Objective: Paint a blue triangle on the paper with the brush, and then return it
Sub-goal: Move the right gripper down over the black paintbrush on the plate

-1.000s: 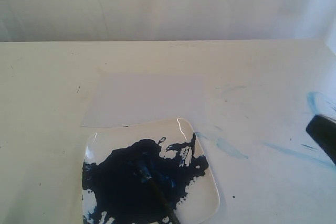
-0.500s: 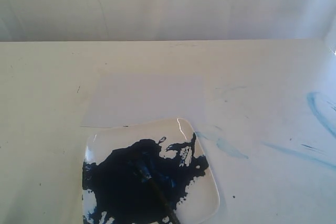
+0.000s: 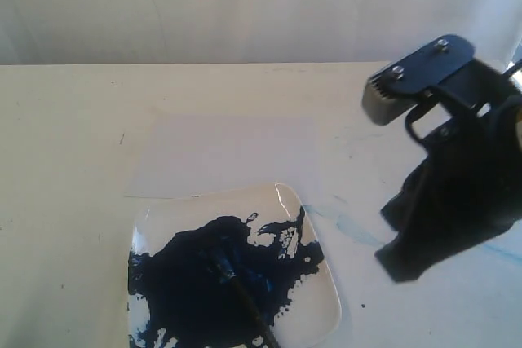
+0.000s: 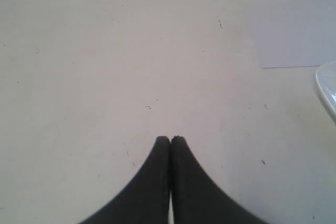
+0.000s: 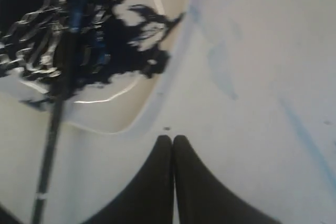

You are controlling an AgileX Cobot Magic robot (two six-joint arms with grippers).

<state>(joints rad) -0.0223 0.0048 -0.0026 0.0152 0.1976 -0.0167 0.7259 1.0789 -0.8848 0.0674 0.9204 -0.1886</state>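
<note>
The brush (image 3: 247,303) lies on the plate (image 3: 325,295) toward the table's near edge, with its bristles in the dark-blue paint puddle (image 3: 183,283). The paper (image 3: 224,155) lies just beyond it, toward the far edge. The right gripper (image 5: 172,139), pinched together and empty, hovers beside the plate. The left gripper (image 4: 169,140), likewise closed on nothing, is over bare table (image 4: 94,66).

Exterior: raised, angled down across table (image 3: 65,160) toward back wall (image 3: 245,6), mid-range. Left wrist: close over table. Right wrist: close, low. All three share plate (image 3: 325,295); exterior, left wrist share paper (image 3: 228,156)
</note>
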